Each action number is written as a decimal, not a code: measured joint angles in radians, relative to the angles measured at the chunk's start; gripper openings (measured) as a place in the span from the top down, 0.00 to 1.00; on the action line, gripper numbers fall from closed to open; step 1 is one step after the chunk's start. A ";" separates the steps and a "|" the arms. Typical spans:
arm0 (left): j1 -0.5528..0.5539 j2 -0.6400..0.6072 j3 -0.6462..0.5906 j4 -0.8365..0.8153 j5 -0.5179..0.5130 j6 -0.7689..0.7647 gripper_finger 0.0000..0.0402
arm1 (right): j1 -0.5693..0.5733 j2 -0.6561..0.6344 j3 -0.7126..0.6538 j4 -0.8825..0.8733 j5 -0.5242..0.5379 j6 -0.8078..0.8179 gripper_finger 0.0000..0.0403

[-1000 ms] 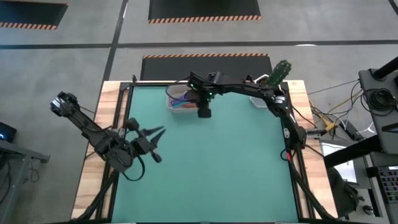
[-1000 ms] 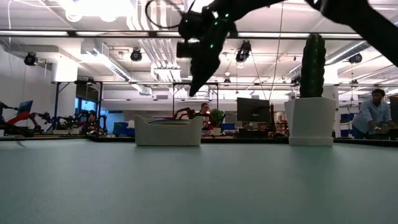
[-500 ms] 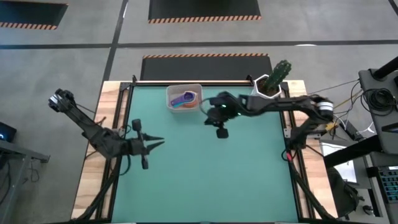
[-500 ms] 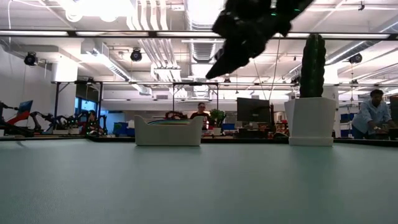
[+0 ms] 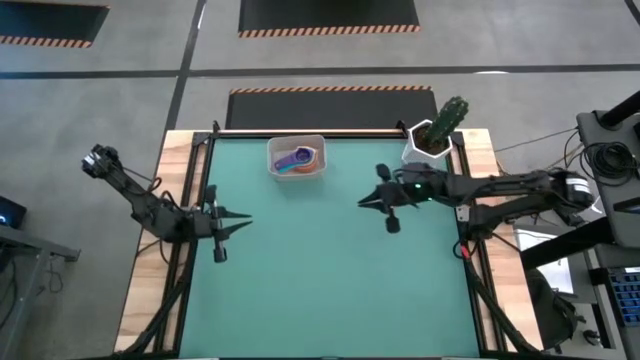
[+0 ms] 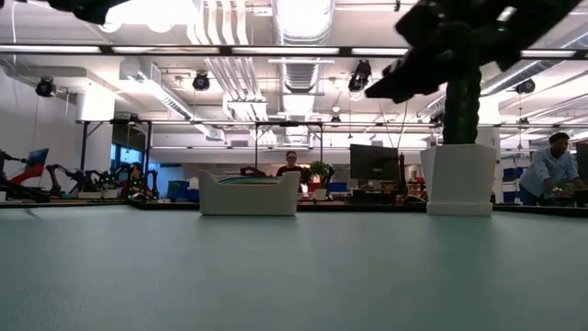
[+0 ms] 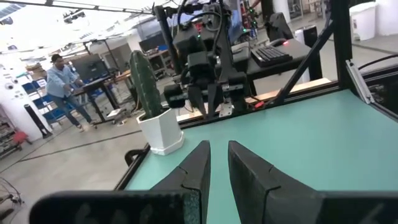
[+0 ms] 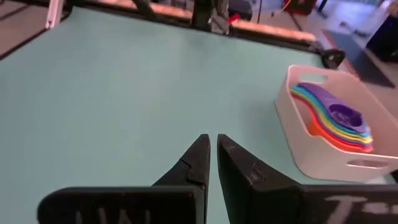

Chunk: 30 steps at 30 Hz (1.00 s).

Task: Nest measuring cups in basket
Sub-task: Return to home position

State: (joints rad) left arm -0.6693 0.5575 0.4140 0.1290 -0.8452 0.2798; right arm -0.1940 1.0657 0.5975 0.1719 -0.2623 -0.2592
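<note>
1. I see the basket (image 5: 272, 148) standing at the far edge of the green worktop (image 5: 320, 280), a little left of centre.
2. The measuring cups (image 5: 298, 160) sit nested inside it, the purple one on top and the coloured rims of the others fanned out beneath.
3. My right gripper (image 5: 364, 204) hovers above the worktop, right of the basket and well apart from it, nearer than the cactus pot (image 5: 432, 140). Its fingers are pressed almost together and hold nothing.
4. My left gripper (image 5: 243, 217) hangs over the worktop's left side, its fingers drawn close with only a slim gap, and it is empty.
</note>
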 joint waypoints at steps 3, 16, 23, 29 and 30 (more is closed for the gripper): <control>0.001 -0.042 -0.029 0.000 0.000 -0.002 0.90 | 0.000 -0.092 -0.068 0.021 0.000 0.006 0.96; 0.004 -0.219 -0.129 0.010 -0.001 -0.009 0.90 | 0.000 -0.455 -0.274 0.021 0.001 0.017 0.96; 0.004 -0.318 -0.194 0.010 -0.007 -0.009 0.90 | -0.001 -0.618 -0.362 0.020 0.002 0.043 0.96; 0.004 -0.407 -0.238 0.053 -0.009 0.012 0.90 | -0.001 -0.744 -0.426 0.020 0.036 0.053 0.96; 0.004 -0.420 -0.244 0.054 -0.009 0.015 0.90 | -0.001 -0.763 -0.434 0.020 0.043 0.050 0.96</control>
State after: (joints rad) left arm -0.6655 0.1373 0.1701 0.1825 -0.8538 0.2950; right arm -0.1947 0.3030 0.1634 0.1918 -0.2196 -0.2087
